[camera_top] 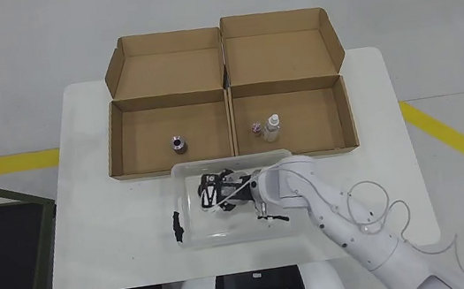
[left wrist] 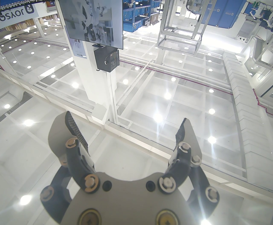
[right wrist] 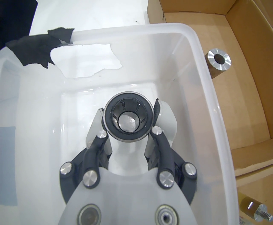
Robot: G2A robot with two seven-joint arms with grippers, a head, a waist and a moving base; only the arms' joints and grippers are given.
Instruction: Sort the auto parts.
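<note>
right gripper [right wrist: 129, 110] clamps the bearing [right wrist: 147, 120] tilted (bore in line with the gripper) inside the clear bin [right wrist: 200, 64], and the cardboard box [camera_top: 143, 132] holding a metal sleeve [camera_top: 177, 142] lies at 11 o'clock of it in the top view, over the bin wall.

White table [camera_top: 102, 234] is showing plain white, cardboard boxes [camera_top: 138, 144] are showing flat brown, bin [right wrist: 200, 64] is glowing milky clear, torn tape [right wrist: 36, 48] is looking matte black, bearing [right wrist: 128, 106] is shining black-ringed with silver steel, metal sleeve [right wrist: 218, 60] is glinting silver-faced over bronze sides, floor stripe [camera_top: 3, 164] is running yellow across grey.
</note>
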